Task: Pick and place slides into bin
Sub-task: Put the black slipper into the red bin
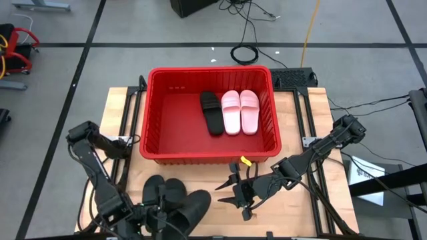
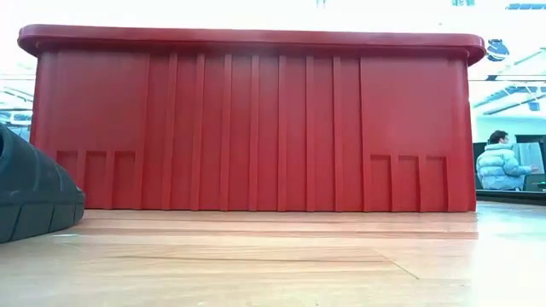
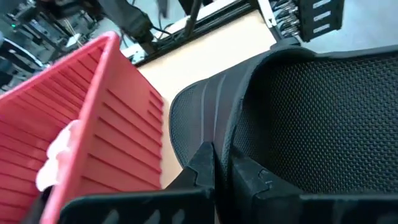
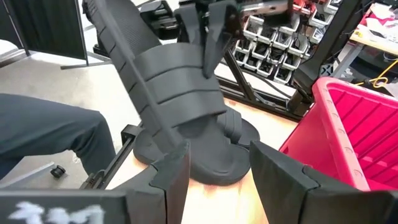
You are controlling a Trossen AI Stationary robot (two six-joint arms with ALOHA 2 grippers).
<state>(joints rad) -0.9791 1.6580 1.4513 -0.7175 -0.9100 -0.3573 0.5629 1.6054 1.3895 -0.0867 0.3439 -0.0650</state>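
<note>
The red bin [image 1: 150, 120] stands at the table's middle and holds one black slide [image 1: 212, 112] and two pale pink slides [image 1: 239, 111]. Up to three more black slides [image 1: 175, 202] are bunched at the table's near left; how many I cannot tell. My left gripper [image 1: 159, 208] is over them, shut on one black slide [image 4: 158, 81] that is tilted steeply up. My right gripper [image 4: 217, 180] is open and empty just to their right, pointing at them. The low view shows one black sole [image 2: 34, 200] before the bin [image 2: 256, 128]. My left gripper pinches the edge of the slide's wide strap [image 3: 219, 134] between its two fingers [image 4: 208, 37], which come from above. The slide stands steeply tilted, its upper end raised. Its lower end [image 4: 180, 140] is down by the other slides [image 4: 217, 155]; whether it touches them I cannot tell.
Bare wooden table lies between the near slides and the bin's front wall, and to the right of my right gripper. Metal frame rails run along both table sides. A person [image 2: 500, 164] sits far off in the room behind.
</note>
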